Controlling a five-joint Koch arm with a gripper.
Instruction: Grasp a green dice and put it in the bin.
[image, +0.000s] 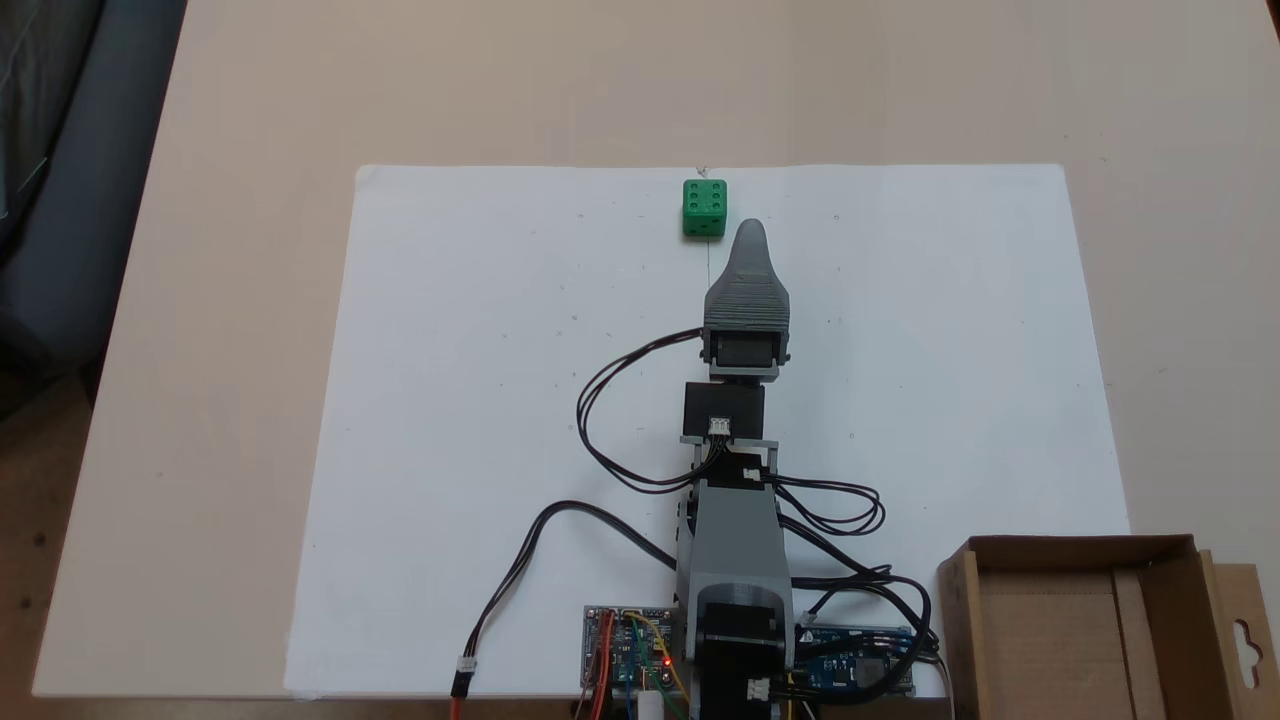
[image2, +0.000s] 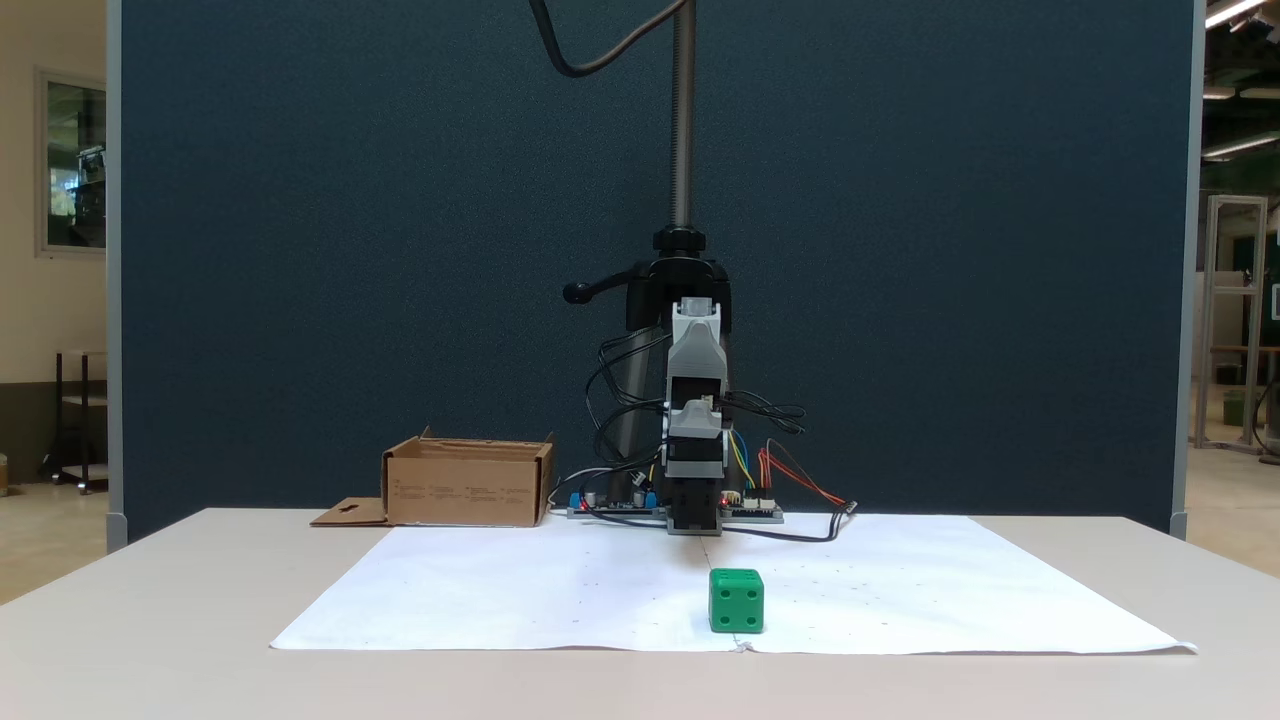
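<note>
The arm (image: 735, 540) is built of grey printed shells and black servo blocks, ending in a ribbed, tapering grey gripper (image: 750, 232). Black cables (image: 610, 400) loop beside it, and a white connector (image: 719, 426) sits on one servo.

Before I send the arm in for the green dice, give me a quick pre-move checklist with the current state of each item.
1. Green dice lies on the white paper sheet, apart from everything: ok.
2. Tool lined up with the dice: not ok, in the top-down fixed view its tip sits just right of and short of the dice.
3. Tool open for the grasp: cannot tell, one tip shows.
4. Tool empty, dice not yet held: ok.
5. Cardboard bin open at the top, nothing seen inside: ok.
6. Black cables loop beside the arm, away from the dice: ok.
</note>
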